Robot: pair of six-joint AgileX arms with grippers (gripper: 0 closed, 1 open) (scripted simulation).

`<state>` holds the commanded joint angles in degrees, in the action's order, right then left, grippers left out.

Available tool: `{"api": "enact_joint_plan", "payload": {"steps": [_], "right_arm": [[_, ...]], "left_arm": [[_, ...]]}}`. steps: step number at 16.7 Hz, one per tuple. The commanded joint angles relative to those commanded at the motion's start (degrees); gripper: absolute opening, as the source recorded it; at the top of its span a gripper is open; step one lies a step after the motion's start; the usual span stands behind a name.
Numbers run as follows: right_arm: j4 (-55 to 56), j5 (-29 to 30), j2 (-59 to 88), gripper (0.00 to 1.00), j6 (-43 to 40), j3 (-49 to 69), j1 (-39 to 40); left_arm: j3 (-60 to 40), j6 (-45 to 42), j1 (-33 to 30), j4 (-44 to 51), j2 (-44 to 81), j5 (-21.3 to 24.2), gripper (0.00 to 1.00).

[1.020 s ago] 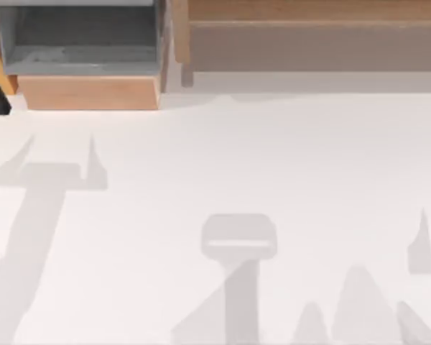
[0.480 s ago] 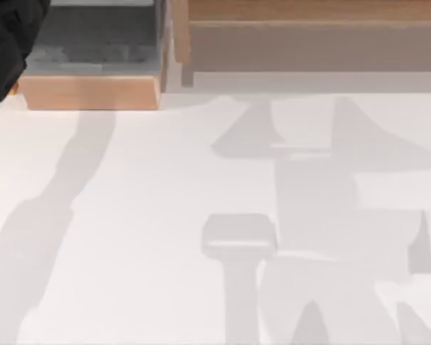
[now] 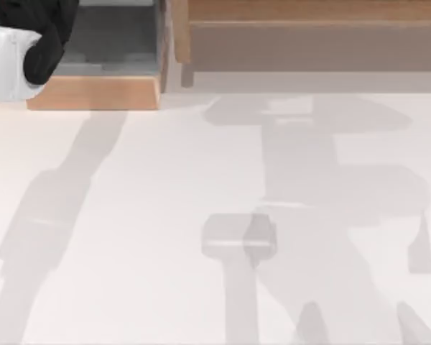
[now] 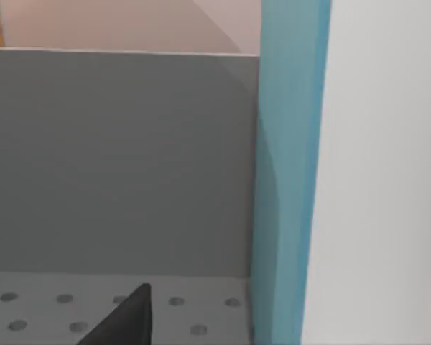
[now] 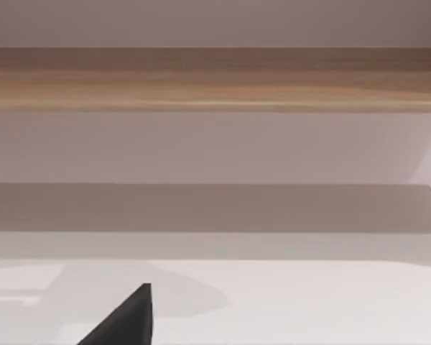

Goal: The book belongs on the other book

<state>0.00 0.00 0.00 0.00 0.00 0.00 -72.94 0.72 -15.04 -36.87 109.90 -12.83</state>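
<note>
One arm, the left arm [image 3: 18, 50], reaches in at the top view's far left, over a grey box [image 3: 108, 43] with wooden sides. Its wrist view shows a tall blue book [image 4: 291, 180] standing upright beside a grey wall [image 4: 122, 158]. I cannot tell how its pincer stands.

Table top [image 3: 165, 215] smooth, matt white, shadows lying soft on it with no glare. Wood-grain trim on the box front [image 3: 93, 93] and on the long shelf rail [image 5: 215, 79], satin, streaked light and dark brown; grey box wall [image 4: 122, 158] just beyond the left fingertip [image 4: 126, 320] flat matt, its floor [image 4: 194, 309] pale and dotted. Blue panel [image 4: 291, 172] beside that finger smooth, faint sheen; left arm's shell [image 3: 14, 65] smooth white and black, plastic-looking.
</note>
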Motion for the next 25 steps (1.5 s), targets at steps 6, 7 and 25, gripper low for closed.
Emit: {"api": "enact_joint_plan", "payload": {"steps": [6,7,25], "right_arm": [[0.0,0.0,0.0,1.00,0.0,0.0,0.0],[0.0,0.0,0.0,1.00,0.0,0.0,0.0],[0.0,0.0,0.0,1.00,0.0,0.0,0.0]], "left_arm": [[-1.4,0.0,0.3,0.5,1.0,0.3,1.00],[-2.4,0.0,0.4,0.7,1.7,0.4,1.00],[-8.4,0.0,0.8,2.6,5.9,0.9,0.40]]}}
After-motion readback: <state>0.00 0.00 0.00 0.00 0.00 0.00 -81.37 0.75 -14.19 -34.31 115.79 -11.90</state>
